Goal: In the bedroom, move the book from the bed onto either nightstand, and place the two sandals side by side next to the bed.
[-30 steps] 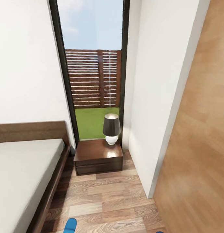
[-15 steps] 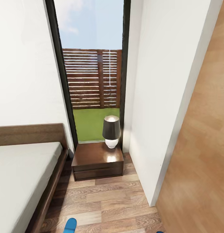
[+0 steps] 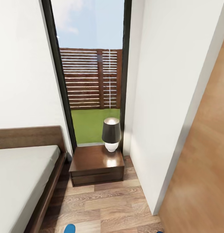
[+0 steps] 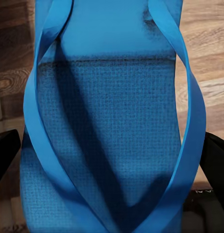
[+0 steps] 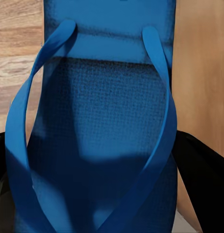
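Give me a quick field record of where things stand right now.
left gripper: black fingers either side of a blue sandal, apparently held
right gripper: same with the second sandal
bed: left of view, no book on the visible mattress
nightstand: ahead by the window, lamp on its back right corner
floor: wood planks between bed and nightstand

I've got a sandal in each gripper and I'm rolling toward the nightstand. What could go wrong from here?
The aisle between the bed and the white wall is narrow, so the base may clip either. The nightstand with its lamp blocks the end. The left sandal and the right sandal hide the floor, making side-by-side placement hard to judge.
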Robot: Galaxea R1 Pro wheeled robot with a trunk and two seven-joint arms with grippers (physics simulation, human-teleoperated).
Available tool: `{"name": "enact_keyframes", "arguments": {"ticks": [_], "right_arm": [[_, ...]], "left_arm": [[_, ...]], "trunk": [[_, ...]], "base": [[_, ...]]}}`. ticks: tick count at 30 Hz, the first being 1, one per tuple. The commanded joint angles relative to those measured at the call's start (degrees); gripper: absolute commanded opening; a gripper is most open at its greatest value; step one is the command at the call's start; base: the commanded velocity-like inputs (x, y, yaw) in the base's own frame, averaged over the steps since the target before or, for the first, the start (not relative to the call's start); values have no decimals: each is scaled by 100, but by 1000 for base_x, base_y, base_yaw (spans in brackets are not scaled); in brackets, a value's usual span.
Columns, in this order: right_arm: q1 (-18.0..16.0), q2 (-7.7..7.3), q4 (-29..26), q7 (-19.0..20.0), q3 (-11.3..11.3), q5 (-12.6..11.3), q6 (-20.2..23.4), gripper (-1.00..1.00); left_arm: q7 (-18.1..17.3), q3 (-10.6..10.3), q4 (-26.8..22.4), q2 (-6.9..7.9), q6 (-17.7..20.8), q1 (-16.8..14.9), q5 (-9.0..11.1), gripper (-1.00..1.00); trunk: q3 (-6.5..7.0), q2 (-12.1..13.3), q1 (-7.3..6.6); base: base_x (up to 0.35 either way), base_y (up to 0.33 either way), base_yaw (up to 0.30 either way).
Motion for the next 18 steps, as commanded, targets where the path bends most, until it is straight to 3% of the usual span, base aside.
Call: {"name": "enact_keyframes", "arguments": {"ticks": [1,18], "right_arm": [[-5,0,3,-10,48,-69,-21,-100],[3,8,3,-10,48,-69,-21,-100]], "left_arm": [[27,-52,21,2,-69,28,35,-100],[27,-44,233,8,-332,369,40,-100]], "trunk": [[-12,-12,6],[-12,-12,6]], "base": [[206,0,0],[195,0,0]]}}
